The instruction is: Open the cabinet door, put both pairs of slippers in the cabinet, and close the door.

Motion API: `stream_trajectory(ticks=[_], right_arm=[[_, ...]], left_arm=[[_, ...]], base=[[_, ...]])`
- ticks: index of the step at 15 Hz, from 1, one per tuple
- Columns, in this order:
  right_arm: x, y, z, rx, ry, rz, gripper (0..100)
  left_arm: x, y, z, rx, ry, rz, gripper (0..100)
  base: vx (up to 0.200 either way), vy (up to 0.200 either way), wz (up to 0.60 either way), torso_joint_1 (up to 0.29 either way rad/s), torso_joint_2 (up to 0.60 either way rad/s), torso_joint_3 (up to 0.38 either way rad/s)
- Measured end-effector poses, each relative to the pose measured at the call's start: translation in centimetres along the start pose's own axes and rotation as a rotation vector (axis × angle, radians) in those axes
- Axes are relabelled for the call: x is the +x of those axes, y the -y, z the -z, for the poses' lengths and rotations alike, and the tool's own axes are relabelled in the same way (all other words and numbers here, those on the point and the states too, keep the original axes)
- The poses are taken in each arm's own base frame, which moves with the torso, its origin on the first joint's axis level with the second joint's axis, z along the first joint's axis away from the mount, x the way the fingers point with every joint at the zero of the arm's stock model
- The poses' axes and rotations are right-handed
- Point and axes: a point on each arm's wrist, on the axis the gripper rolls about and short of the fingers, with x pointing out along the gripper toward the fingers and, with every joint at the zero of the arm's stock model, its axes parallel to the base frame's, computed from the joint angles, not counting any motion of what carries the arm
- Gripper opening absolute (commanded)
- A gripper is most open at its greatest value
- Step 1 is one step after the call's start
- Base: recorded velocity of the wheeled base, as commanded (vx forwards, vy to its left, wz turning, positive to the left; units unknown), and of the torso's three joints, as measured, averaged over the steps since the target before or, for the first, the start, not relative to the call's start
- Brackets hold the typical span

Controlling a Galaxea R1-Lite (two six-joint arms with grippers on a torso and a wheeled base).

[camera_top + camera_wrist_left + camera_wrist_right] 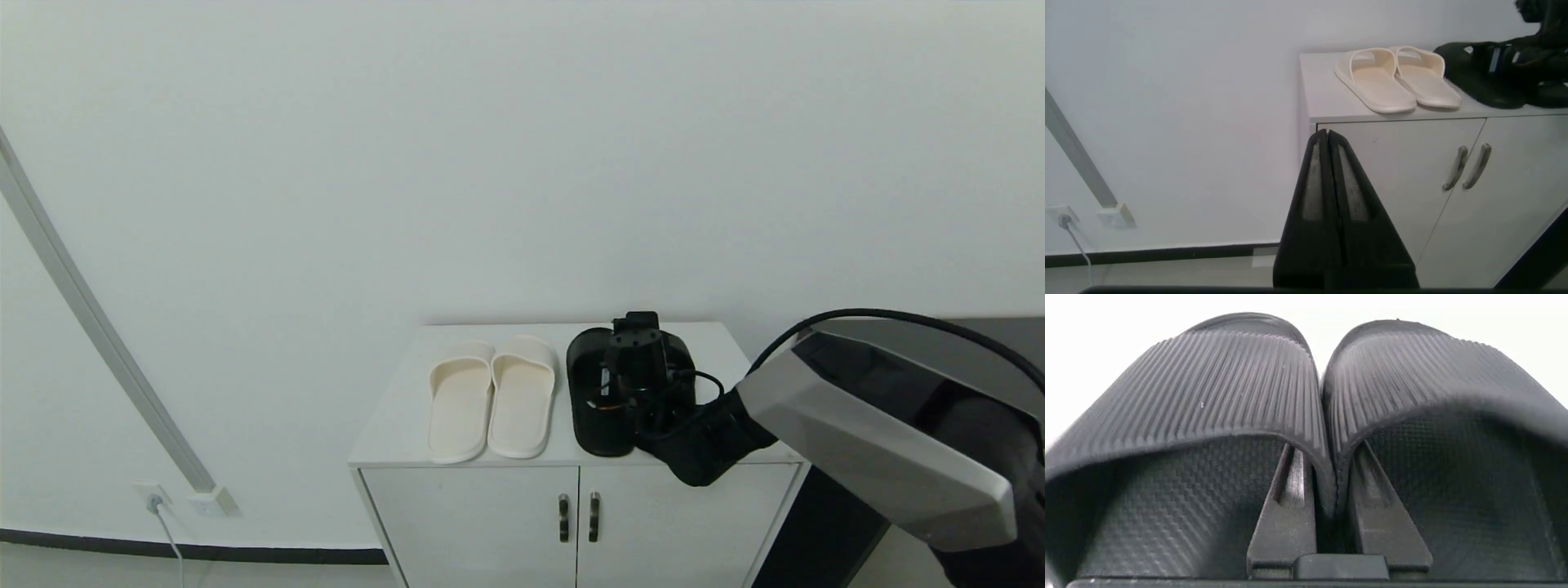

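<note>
**Black slippers clamped atop a closed cabinet**

The white cabinet [397,426] is seen against a pale wall, its two doors [473,523] shut and the paired dark handles [578,517] set side by side at the middle seam. Two pairs of slippers are laid on its top, toes turned toward the wall. The cream slippers [492,398] are placed together at 9 o'clock of the black slippers [589,400], the two pairs just beside each other without touching.

The right gripper [1328,482] is brought in over the cabinet's front edge from 4 o'clock and is buried in the black pair. One finger is slid under each ribbed strap, and the two inner side walls are pinched together between the fingers, so the pair is held as one.

The left gripper [1327,196] is held low in front of the cabinet, out at 8 o'clock of the cream pair. Its fingers are pressed flat against each other, with nothing held between them.
</note>
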Motion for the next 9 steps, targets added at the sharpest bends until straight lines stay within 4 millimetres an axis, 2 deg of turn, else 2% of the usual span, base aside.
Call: stream_trajectory(ticks=[2,4,9], right_arm=[[-2.3,0.8,-1.4,-0.008,0.006,-0.043,0],[-5.6,1.9,-2.6,-0.030,0.004,-0.131,0],[-15.6,5.9,-3.9,-0.084,-0.064,-0.440,0]], left_arm=[[0.0,0.0,0.0,0.000,0.000,0.000,0],[0.0,0.0,0.0,0.000,0.000,0.000,0],[0.0,0.0,0.0,0.000,0.000,0.000,0]], base=[[0.000,0.000,0.00,0.000,0.00,0.000],[0.000,0.000,0.00,0.000,0.00,0.000],[0.000,0.000,0.00,0.000,0.00,0.000]])
